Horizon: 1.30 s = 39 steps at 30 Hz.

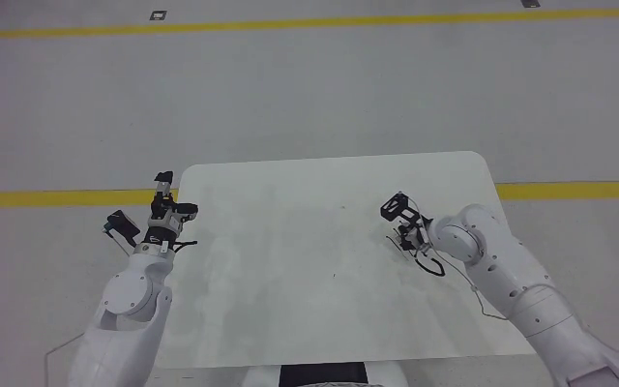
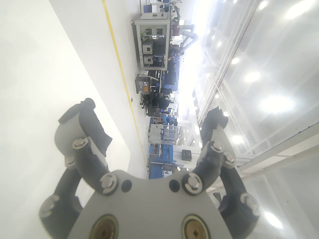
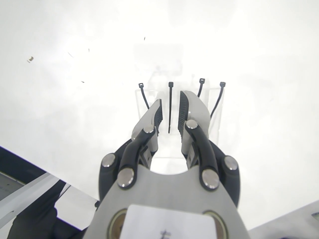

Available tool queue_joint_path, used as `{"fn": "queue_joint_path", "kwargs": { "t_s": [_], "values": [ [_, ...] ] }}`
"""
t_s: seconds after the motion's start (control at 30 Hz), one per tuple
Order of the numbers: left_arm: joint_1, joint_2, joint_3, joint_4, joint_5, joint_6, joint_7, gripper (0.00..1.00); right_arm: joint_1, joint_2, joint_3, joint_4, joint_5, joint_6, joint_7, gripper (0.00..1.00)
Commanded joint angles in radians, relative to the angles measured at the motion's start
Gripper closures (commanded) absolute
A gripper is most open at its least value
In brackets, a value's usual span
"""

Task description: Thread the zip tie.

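The thin black plastic zip tie (image 3: 170,115) sits in a clear plastic holder (image 3: 217,125), directly between the spread fingers of the right gripper (image 3: 171,98), and seems to touch neither. Its long axis runs along the fingers, with the head away from the wrist. The left gripper (image 2: 152,110), also spread and empty, is well apart at the opposite table edge, so the right arm is nearer. No writing on the tie or holder is readable.

Left claw (image 2: 151,110) gapes wide; right claw (image 3: 170,99) stands narrowly parted.

Zip ties (image 3: 170,105) sit in a tabletop holder (image 3: 216,130).
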Motion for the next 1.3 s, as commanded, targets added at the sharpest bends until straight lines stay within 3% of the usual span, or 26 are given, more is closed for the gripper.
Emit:
{"fn": "queue_joint_path", "kwargs": {
  "t_s": [0.0, 0.13, 0.33, 0.57, 0.87, 1.2, 1.27],
  "values": [
    [0.0, 0.0, 0.0, 0.0, 0.0, 0.0, 0.0, 0.0, 0.005, -0.002, -0.004, 0.009, 0.001, -0.001, 0.0, 0.88],
    [0.0, 0.0, 0.0, 0.0, 0.0, 0.0, 0.0, 0.0, 0.013, -0.006, -0.009, 0.022, 0.003, 0.0, -0.002, 1.0],
    [0.0, 0.0, 0.0, 0.0, 0.0, 0.0, 0.0, 0.0, 0.002, 0.0, 0.021, -0.007, -0.002, 0.006, -0.004, 1.0],
    [0.0, 0.0, 0.0, 0.0, 0.0, 0.0, 0.0, 0.0, -0.068, 0.027, 0.125, -0.1, 0.06, -0.035, -0.025, 1.0],
    [0.0, 0.0, 0.0, 0.0, 0.0, 0.0, 0.0, 0.0, -0.146, 0.092, 0.213, -0.224, 0.308, -0.035, -0.056, 1.0],
    [0.0, 0.0, 0.0, 0.0, 0.0, 0.0, 0.0, 0.0, -0.143, 0.171, 0.194, -0.253, 0.584, -0.035, -0.07, 1.0],
    [0.0, 0.0, 0.0, 0.0, 0.0, 0.0, 0.0, 0.0, -0.141, 0.173, 0.193, -0.252, 0.592, -0.035, -0.068, 1.0]
  ]
}}
